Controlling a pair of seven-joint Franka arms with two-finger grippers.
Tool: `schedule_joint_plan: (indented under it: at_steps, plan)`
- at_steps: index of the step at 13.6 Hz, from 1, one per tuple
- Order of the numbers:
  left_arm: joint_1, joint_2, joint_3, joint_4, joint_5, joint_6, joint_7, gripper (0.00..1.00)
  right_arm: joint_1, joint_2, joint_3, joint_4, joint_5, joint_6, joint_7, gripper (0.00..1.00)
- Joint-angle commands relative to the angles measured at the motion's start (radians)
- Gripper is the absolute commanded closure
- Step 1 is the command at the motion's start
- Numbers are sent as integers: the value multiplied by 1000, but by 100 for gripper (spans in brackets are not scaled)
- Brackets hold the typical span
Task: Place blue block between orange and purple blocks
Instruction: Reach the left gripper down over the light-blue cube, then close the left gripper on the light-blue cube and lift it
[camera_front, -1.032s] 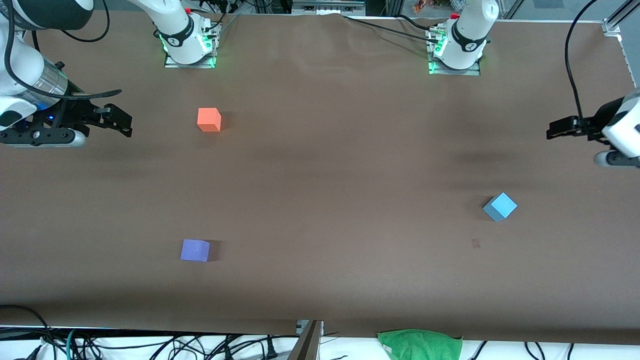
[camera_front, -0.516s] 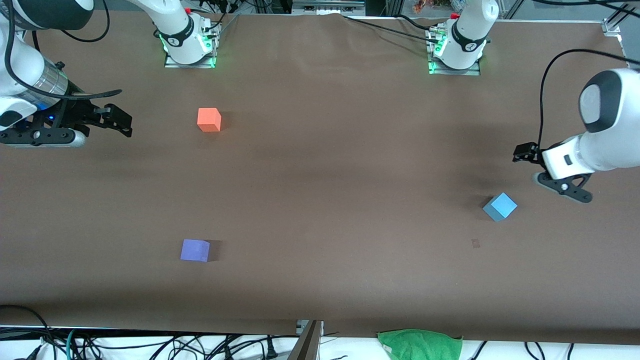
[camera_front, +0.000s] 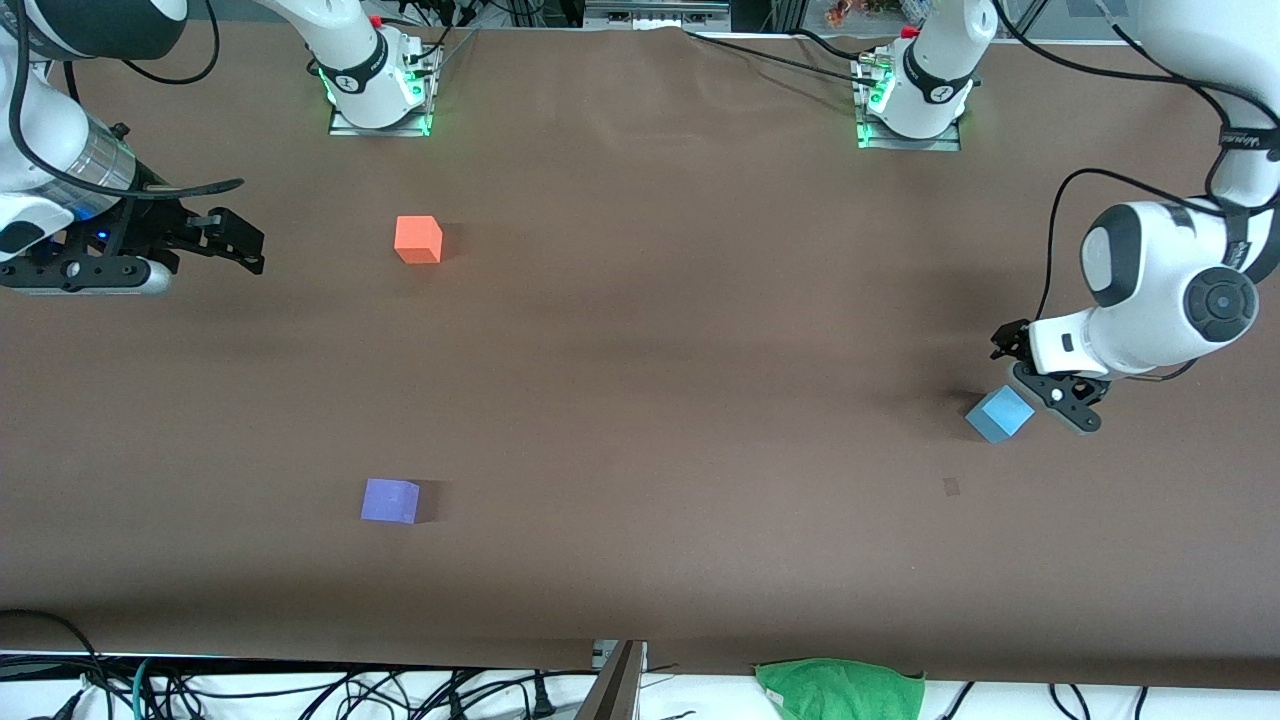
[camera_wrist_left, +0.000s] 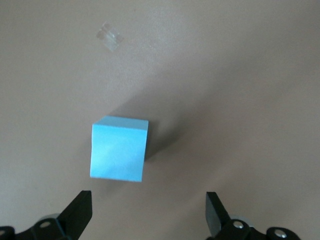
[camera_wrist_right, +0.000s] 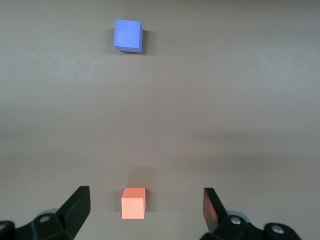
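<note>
The sky-blue block (camera_front: 999, 413) sits on the brown table near the left arm's end. My left gripper (camera_front: 1038, 378) hovers low, just beside and above it, pointing down. In the left wrist view the block (camera_wrist_left: 119, 149) lies just ahead of the left gripper (camera_wrist_left: 147, 212), which is open and empty. The orange block (camera_front: 418, 239) and the purple block (camera_front: 390, 500) sit apart near the right arm's end, the purple nearer the front camera. My right gripper (camera_front: 235, 240) waits open high above the table; its wrist view shows the right gripper (camera_wrist_right: 145, 200), orange (camera_wrist_right: 133, 203) and purple (camera_wrist_right: 128, 35).
A small patch of tape (camera_front: 951, 486) lies on the table near the blue block, nearer the front camera, and shows in the left wrist view (camera_wrist_left: 110, 39). A green cloth (camera_front: 840, 685) hangs at the table's near edge. Cables run along both edges.
My left arm has swung in from the table's end and come down close to the blue block, its gripper now pointing down. The right arm and all blocks have not moved.
</note>
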Motion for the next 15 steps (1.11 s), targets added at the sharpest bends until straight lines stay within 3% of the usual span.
schedule_joint_plan:
  at_steps: [1, 7, 15]
  plan:
    - [0, 28, 2, -9, -10, 91, 117, 0, -3, 7, 0, 24, 1, -20, -15, 0]
    - [6, 105, 2, -7, -10, 226, 137, 0, -3, 7, 0, 24, 1, -20, -15, 0]
    - [20, 150, 2, 1, -10, 280, 160, 0, -3, 7, 0, 24, 1, -20, -15, 0]
